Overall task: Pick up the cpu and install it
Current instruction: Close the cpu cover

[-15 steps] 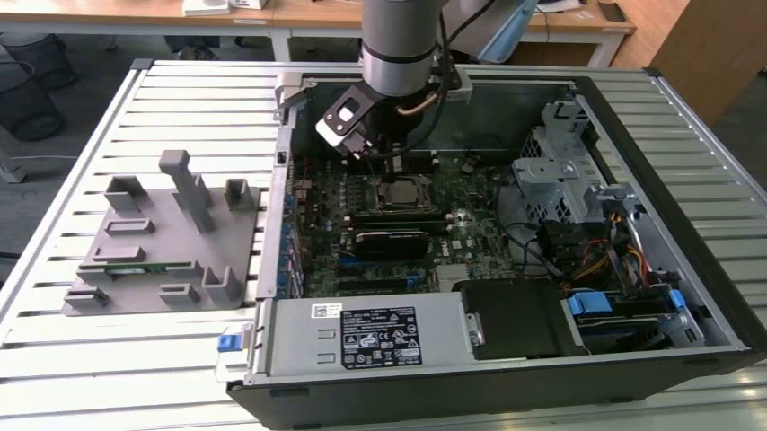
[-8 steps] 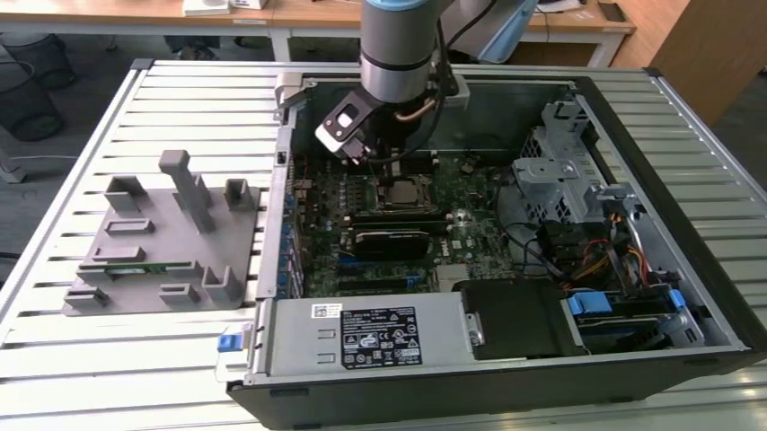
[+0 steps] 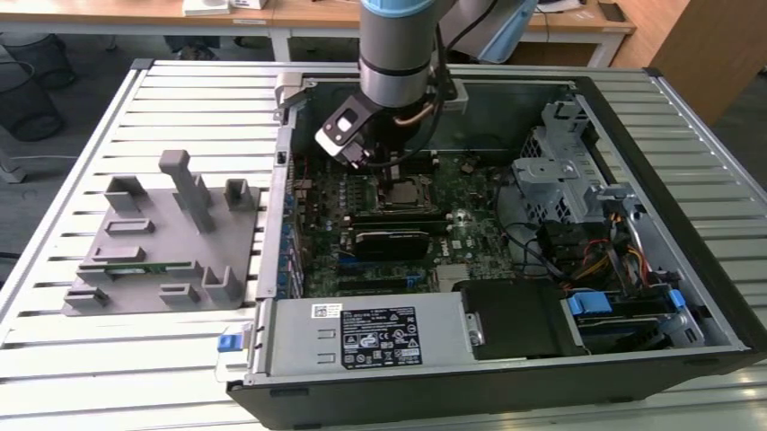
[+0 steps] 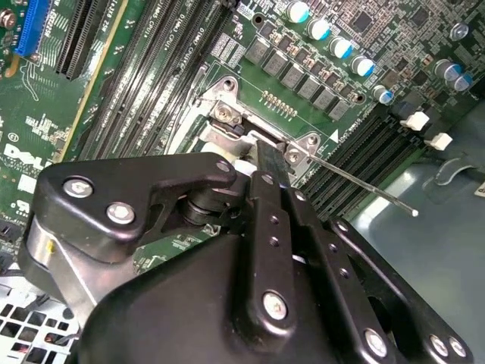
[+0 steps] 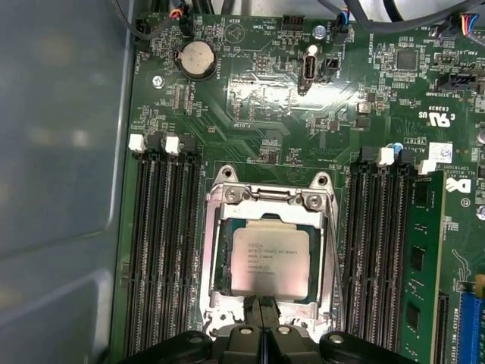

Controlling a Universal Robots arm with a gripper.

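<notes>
The cpu (image 5: 269,262), a flat square chip with a silver-grey top, lies in the metal socket frame (image 5: 267,199) on the green motherboard (image 5: 250,98). In the first wrist view my gripper (image 5: 261,317) is shut, its black fingertips pressed together over one edge of the cpu, with nothing held between them. In the exterior view the gripper (image 3: 390,175) hangs low inside the open computer case, right above the cpu (image 3: 405,192). The second wrist view shows the gripper's black linkage (image 4: 258,250) close over the socket, and the thin socket lever (image 4: 364,186) sticking out sideways.
Black memory slots (image 5: 163,250) flank the socket, and a green memory stick (image 5: 420,265) sits in one. A black block (image 3: 386,241) lies on the board nearby. The case (image 3: 287,180) also holds a power supply (image 3: 359,337) and a drive cage (image 3: 563,171). A grey fixture (image 3: 162,242) stands at the exterior view's left.
</notes>
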